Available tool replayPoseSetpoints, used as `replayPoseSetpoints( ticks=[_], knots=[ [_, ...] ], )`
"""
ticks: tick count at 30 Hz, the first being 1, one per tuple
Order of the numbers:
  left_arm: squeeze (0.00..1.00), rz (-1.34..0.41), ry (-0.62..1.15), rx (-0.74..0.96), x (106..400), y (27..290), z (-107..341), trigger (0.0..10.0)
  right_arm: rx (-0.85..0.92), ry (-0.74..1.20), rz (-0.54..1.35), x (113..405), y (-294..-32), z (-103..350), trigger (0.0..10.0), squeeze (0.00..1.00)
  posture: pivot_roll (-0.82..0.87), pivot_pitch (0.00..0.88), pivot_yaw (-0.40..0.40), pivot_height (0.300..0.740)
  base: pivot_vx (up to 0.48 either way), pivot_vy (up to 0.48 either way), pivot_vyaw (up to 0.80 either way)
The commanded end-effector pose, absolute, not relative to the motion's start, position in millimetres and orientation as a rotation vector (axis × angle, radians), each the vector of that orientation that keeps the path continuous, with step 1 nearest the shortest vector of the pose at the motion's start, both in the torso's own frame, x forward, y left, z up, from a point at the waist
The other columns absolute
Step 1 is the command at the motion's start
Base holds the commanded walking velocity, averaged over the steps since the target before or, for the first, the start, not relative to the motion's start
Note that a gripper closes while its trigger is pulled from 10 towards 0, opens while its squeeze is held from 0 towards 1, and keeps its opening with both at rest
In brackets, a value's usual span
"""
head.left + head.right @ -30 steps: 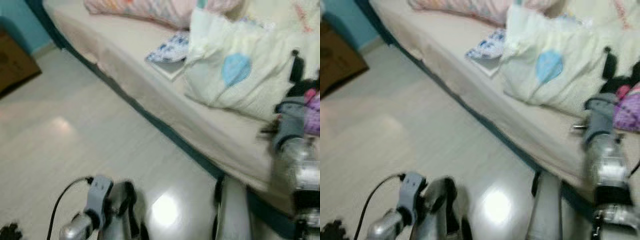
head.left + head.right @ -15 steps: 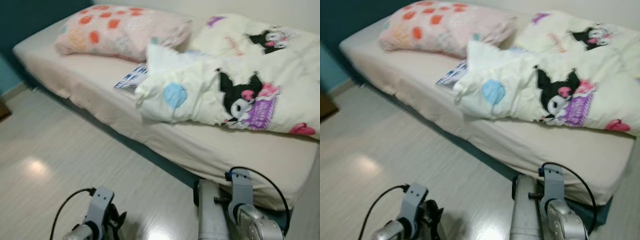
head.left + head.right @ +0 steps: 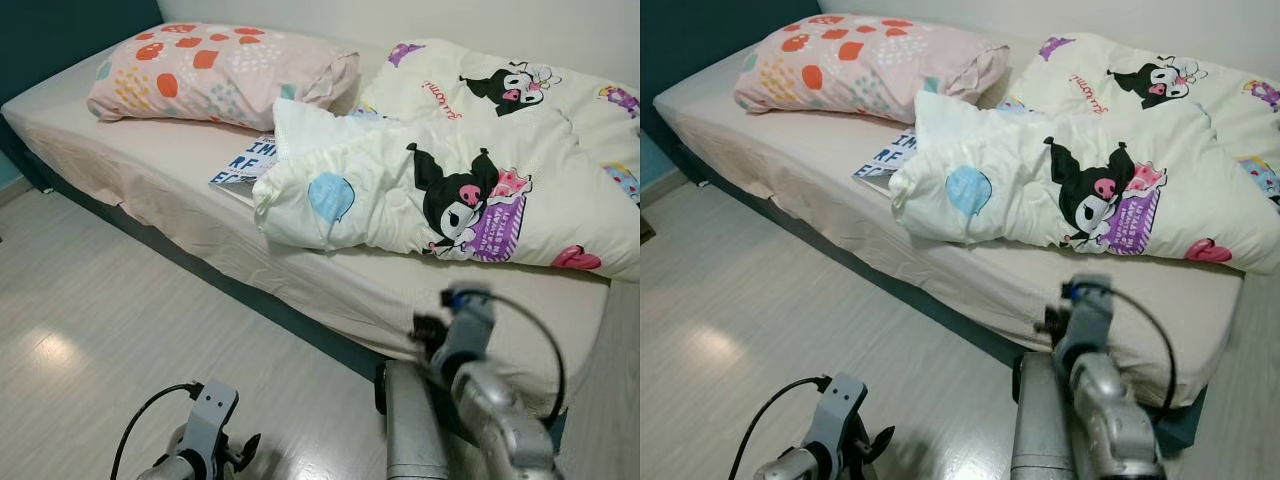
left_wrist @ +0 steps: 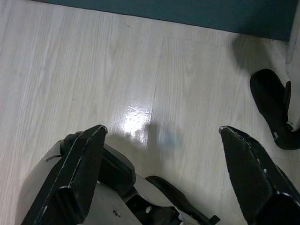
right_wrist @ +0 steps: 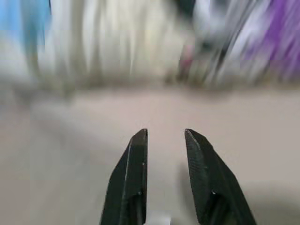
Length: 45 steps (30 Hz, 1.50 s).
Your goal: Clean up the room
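Note:
A cream comforter [image 3: 450, 170] printed with cartoon figures lies rumpled across the bed [image 3: 130, 160]. A pink spotted pillow [image 3: 210, 75] rests at the head end. A blue-and-white book [image 3: 245, 165] lies half under the comforter's edge. My right arm [image 3: 480, 400] is raised in front of the bed's near edge. In its wrist view the right gripper [image 5: 165, 133] points at the sheet below the comforter, its fingers a narrow gap apart with nothing between them. My left gripper [image 4: 161, 128] hangs low over the floor, wide open and empty.
Pale wood floor [image 3: 100, 300] runs along the bed's dark teal base [image 3: 260, 300]. A teal wall [image 3: 60, 25] stands behind the head end. My own black foot [image 4: 272, 105] and silver leg [image 3: 410, 420] are below the arms.
The camera has swung and risen, so the whole bed now shows instead of its edge. My right wrist has lifted a little toward the bed edge. The left arm stays low.

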<state>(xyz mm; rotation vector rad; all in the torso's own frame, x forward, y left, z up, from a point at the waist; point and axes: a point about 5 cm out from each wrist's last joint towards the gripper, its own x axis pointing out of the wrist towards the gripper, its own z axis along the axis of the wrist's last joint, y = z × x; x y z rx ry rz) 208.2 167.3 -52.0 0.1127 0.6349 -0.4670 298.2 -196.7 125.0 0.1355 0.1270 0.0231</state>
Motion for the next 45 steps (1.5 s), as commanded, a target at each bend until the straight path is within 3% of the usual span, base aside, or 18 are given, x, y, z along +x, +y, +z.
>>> replayPoseSetpoints(
  ticks=[1, 3, 10, 16, 17, 22, 23, 24, 25, 26, 27, 34, 40, 41, 45],
  knots=[
    [0.0, -0.459, 0.823, 0.104, 169, 176, -78, 10.0, 0.16, 0.117, 0.029, 295, -196, 123, 10.0, 1.0, -0.11, 0.224, 0.092, 0.429, 0.0, 0.0, 0.0],
    [0.0, -0.463, 0.822, 0.107, 166, 179, -78, 10.0, 0.119, 0.008, -0.02, 313, -213, 150, 10.0, 1.0, -0.09, 0.248, 0.106, 0.429, 0.0, 0.0, 0.0],
    [0.0, -0.472, 0.819, 0.118, 162, 186, -78, 10.0, 0.074, -0.044, -0.124, 330, -236, 167, 10.0, 1.0, -0.06, 0.273, 0.123, 0.429, 0.0, 0.0, 0.0],
    [0.0, -0.494, 0.808, 0.138, 152, 199, -77, 10.0, 0.068, -0.075, -0.199, 344, -263, 175, 10.0, 1.0, 0.02, 0.334, 0.162, 0.429, 0.0, 0.0, 0.0],
    [0.0, -0.505, 0.792, 0.148, 143, 211, -74, 10.0, 0.092, -0.11, -0.216, 350, -278, 185, 10.0, 1.0, 0.06, 0.371, 0.185, 0.429, 0.0, 0.0, 0.0],
    [0.0, -0.512, 0.785, 0.152, 140, 214, -72, 10.0, 0.117, -0.121, -0.197, 353, -280, 189, 10.0, 1.0, 0.07, 0.38, 0.19, 0.429, 0.0, 0.0, 0.0],
    [0.0, -0.523, 0.782, 0.158, 136, 216, -71, 10.0, 0.147, -0.131, -0.162, 356, -279, 192, 10.0, 0.93, 0.09, 0.401, 0.202, 0.429, 0.0, 0.0, 0.0],
    [0.0, -0.523, 0.782, 0.158, 136, 216, -71, 10.0, 0.147, -0.131, -0.162, 356, -279, 192, 10.0, 0.93, 0.09, 0.401, 0.202, 0.429, 0.0, 0.0, 0.0],
    [0.0, -0.533, 0.778, 0.163, 132, 217, -71, 10.0, 0.171, -0.142, -0.128, 359, -277, 194, 10.0, 0.65, 0.1, 0.408, 0.207, 0.429, 0.0, 0.0, 0.0],
    [0.0, -0.533, 0.778, 0.163, 132, 217, -71, 10.0, 0.171, -0.142, -0.128, 359, -277, 194, 10.0, 0.65, 0.1, 0.408, 0.207, 0.429, 0.0, 0.0, 0.0],
    [0.0, -0.547, 0.768, 0.165, 128, 219, -68, 10.0, 0.217, -0.173, -0.056, 365, -272, 201, 10.0, 0.0, 0.12, 0.429, 0.226, 0.429, 0.0, 0.0, 0.0],
    [0.0, -0.571, 0.764, 0.161, 116, 222, -65, 10.0, 0.249, -0.224, 0.067, 371, -263, 216, 10.0, 0.0, 0.12, 0.46, 0.235, 0.429, 0.0, 0.0, 0.0],
    [0.0, -0.581, 0.769, 0.156, 112, 221, -66, 10.0, 0.169, -0.151, -0.006, 376, -268, 213, 10.0, 0.0, 0.12, 0.473, 0.23, 0.429, 0.0, 0.0, 0.0],
    [0.0, -0.581, 0.769, 0.152, 110, 220, -65, 10.0, 0.145, -0.123, -0.073, 377, -274, 210, 0.0, 0.0, 0.12, 0.479, 0.23, 0.429, 0.0, 0.0, 0.0],
    [0.0, -0.584, 0.77, 0.148, 108, 218, -64, 10.0, 0.125, -0.111, -0.107, 377, -280, 207, 0.0, 0.0, 0.12, 0.478, 0.226, 0.429, 0.0, 0.0, 0.0]
  ],
)
